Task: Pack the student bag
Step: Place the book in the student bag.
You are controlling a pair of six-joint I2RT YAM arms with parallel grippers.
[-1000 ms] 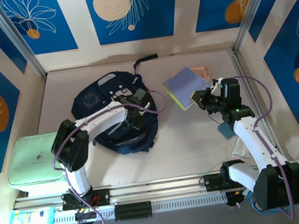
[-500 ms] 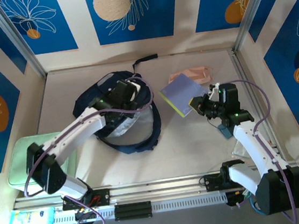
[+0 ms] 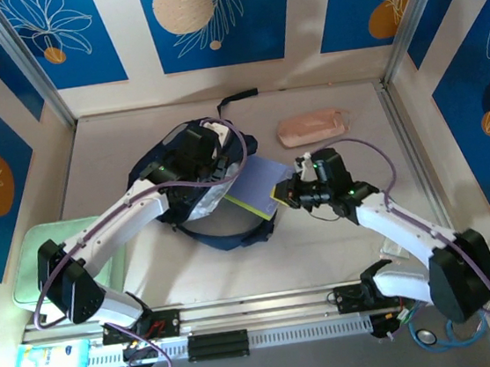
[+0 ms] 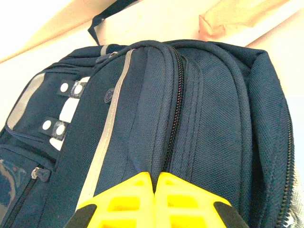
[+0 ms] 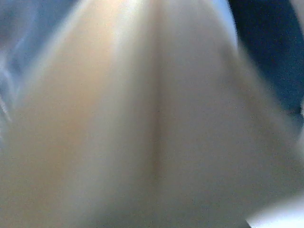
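Note:
The student bag (image 3: 196, 208), a large dark navy backpack, lies at the table's middle left with its mouth held open. My left gripper (image 3: 214, 159) is shut on the bag's top fabric; in the left wrist view its yellow fingertips (image 4: 137, 194) pinch a fold beside the zipper of the bag (image 4: 204, 118). My right gripper (image 3: 284, 193) is shut on a lavender book (image 3: 258, 182) with a yellow edge, holding it at the bag's right rim. In the right wrist view the book (image 5: 142, 123) is a pale blur close to the lens, with navy bag fabric (image 5: 273, 47) at the upper right.
A pink pouch (image 3: 312, 127) lies at the back right, and its corner (image 4: 213, 26) shows beyond the bag. A mint-green case (image 3: 25, 262) sits at the left front edge. A blue and white packet (image 3: 48, 362) lies by the rail.
My right gripper has carried the book leftward from beside the pink pouch to the bag's opening. My left gripper has moved up and back, lifting the bag's top fabric.

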